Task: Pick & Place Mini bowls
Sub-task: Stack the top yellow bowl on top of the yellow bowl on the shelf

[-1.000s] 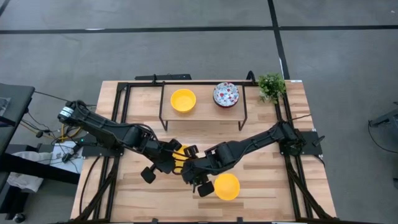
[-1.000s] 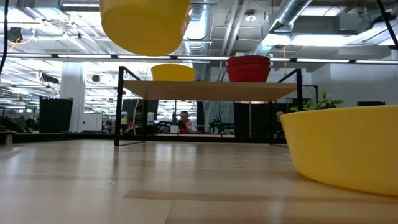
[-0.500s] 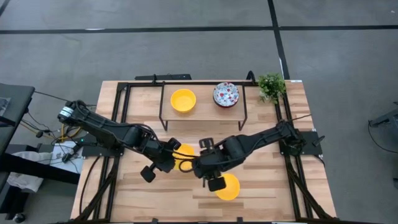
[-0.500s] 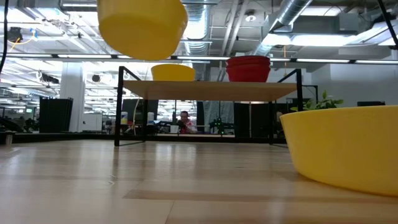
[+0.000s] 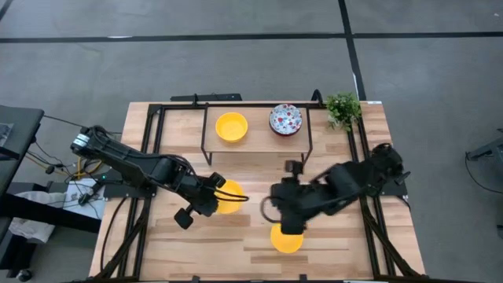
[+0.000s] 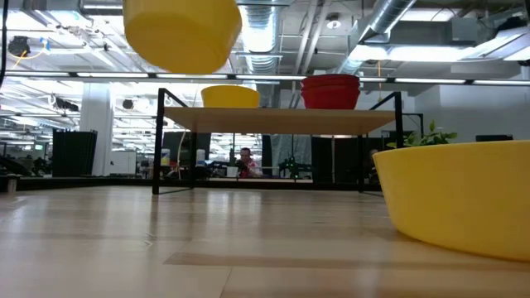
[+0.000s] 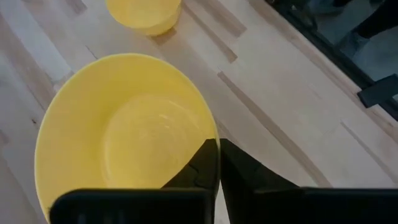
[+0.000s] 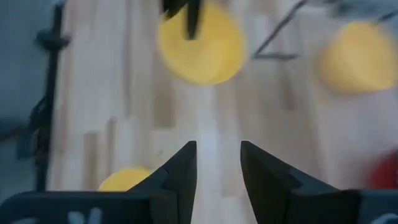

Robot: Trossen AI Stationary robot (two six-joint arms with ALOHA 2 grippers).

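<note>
A plain yellow mini bowl [image 5: 229,196] is up off the table in my left gripper [image 5: 215,195], which is shut on its rim; the low view shows that bowl [image 6: 182,33] high in the air. My right gripper [image 5: 269,209] is open and holds nothing, to the right of that bowl. A second yellow bowl [image 5: 287,238] rests on its base on the table near the near edge, below the right gripper. On the shelf stand a third yellow bowl [image 5: 231,126] and a white floral-speckled bowl [image 5: 285,119], which the low view shows as a stack [image 6: 331,91]. My left gripper has the yellow bowl by its rim [image 7: 213,138], one finger inside [image 7: 200,168] the hollow and one outside [image 7: 245,180]. The bowl is lifted clear of the table, with its opening facing up.
A black-framed wooden shelf [image 5: 255,135] spans the far middle of the table. A small green plant [image 5: 343,108] stands at the far right corner. Bare wood lies left of the near yellow bowl. In the low view, a person sits far off in the room.
My right gripper has drawn back from the held bowl toward the table's right edge, and its arm has folded back. The yellow bowl stays lifted in the left gripper, which has barely moved.
</note>
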